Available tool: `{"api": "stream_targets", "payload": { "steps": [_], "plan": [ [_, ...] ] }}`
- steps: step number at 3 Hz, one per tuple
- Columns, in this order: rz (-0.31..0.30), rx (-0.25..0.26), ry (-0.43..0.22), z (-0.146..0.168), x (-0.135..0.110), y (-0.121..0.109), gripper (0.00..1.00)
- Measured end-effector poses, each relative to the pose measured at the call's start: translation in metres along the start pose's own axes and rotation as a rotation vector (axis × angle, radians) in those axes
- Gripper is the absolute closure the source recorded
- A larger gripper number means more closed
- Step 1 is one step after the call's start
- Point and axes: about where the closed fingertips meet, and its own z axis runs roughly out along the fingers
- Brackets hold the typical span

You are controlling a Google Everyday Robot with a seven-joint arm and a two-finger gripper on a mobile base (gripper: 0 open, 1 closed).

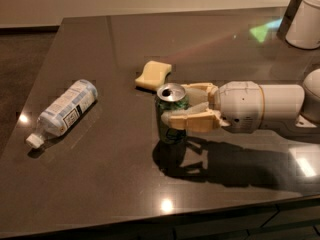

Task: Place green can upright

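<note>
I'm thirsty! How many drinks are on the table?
2. The green can stands upright mid-table, held in the gripper, which reaches in from the right. The plastic bottle lies on its side near the table's left edge. None seem hidden.

- Nothing legible on the bottle [65,109] label or on the green can [171,126] print.
- gripper [176,104] in from the right, clasped around the green can.

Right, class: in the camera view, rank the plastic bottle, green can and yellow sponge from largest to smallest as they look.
1. plastic bottle, lying down
2. green can, upright in the gripper at mid-table
3. yellow sponge, smallest, though it lies slightly farther back
</note>
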Motion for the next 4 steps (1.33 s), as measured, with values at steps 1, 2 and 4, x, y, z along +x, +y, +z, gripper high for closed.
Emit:
{"api": "stream_targets", "payload": {
  "steps": [1, 2, 4],
  "plan": [
    [0.028, -0.032, -0.015, 0.003, 0.011, 0.0, 1.0],
    [0.033, -0.056, -0.018, 0.005, 0.019, 0.0, 0.85],
    [0.009, -0.077, -0.027, 0.009, 0.022, 0.003, 0.38]
  ]
}}
